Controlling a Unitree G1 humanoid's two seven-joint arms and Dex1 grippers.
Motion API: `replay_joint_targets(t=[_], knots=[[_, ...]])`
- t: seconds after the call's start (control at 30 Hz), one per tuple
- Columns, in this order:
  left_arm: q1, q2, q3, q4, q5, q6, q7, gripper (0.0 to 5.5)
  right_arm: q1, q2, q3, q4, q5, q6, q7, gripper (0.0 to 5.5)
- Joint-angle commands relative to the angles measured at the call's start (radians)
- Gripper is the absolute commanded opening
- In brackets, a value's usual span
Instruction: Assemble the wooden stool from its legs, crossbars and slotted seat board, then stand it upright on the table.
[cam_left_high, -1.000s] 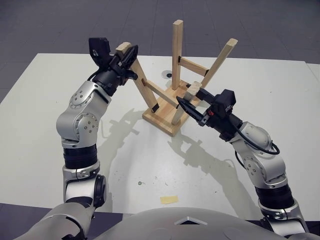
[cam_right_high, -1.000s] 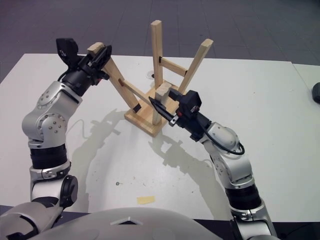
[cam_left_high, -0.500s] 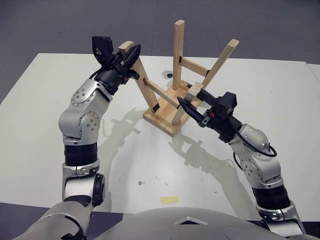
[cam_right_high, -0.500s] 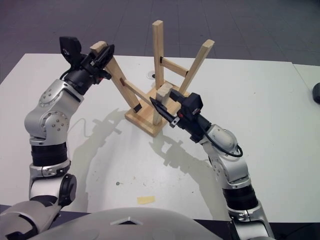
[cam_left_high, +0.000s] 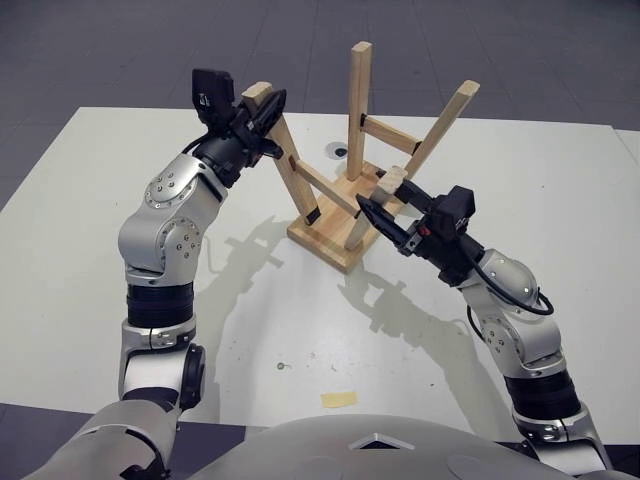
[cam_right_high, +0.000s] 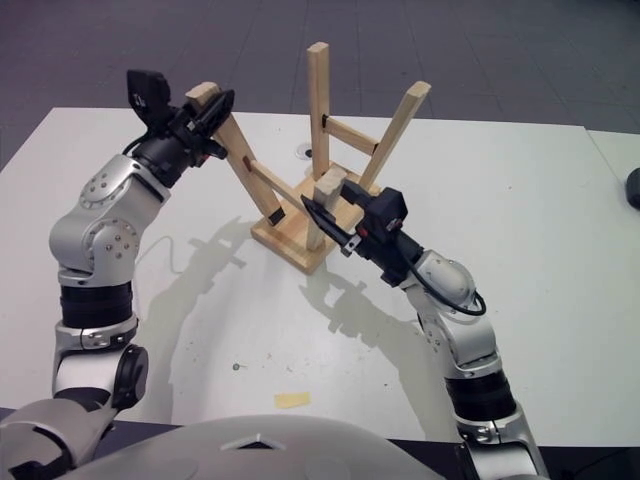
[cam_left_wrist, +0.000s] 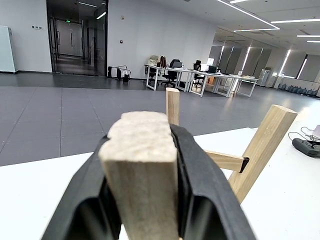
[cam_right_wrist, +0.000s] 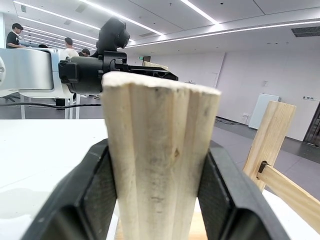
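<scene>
The wooden stool (cam_left_high: 325, 238) lies upside down on the white table, its seat board low and tilted and its legs pointing up. My left gripper (cam_left_high: 263, 104) is shut on the top end of the left leg (cam_left_wrist: 142, 150), up at the left. My right gripper (cam_left_high: 381, 208) is shut on the end of the short near leg (cam_right_wrist: 157, 140), just right of the seat board. The far leg (cam_left_high: 357, 95) and the right leg (cam_left_high: 446, 122) stand free, joined by a crossbar (cam_left_high: 388, 133).
A scrap of yellow tape (cam_left_high: 338, 399) lies near the table's front edge (cam_left_high: 300, 422). A small round hole (cam_left_high: 339, 151) sits in the tabletop behind the stool. A dark object (cam_right_high: 632, 185) lies at the far right edge. Open tabletop spreads left and right.
My left gripper has moved slightly up and to the right with the leg end in it, and its elbow has risen. The right gripper has barely moved.
</scene>
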Motion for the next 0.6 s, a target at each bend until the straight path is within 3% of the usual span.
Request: replay_joint_targets(t=[0.03,0.17,0.6], knots=[[0.084,0.036,-0.132,-0.015,0.059,0.109,-0.047,1.08,0.021,-0.074,0.067,0.054,-0.081,0.177,0.017,2.06],[0.096,0.045,-0.163,-0.049,0.053,0.107,-0.060,1.09,-0.002,-0.084,0.049,0.036,-0.007,0.274,0.007,2.06],[0.129,-0.009,-0.076,0.053,0.059,0.170,0.063,1.09,0.052,-0.060,0.036,0.034,0.011,0.097,0.076,2.05]])
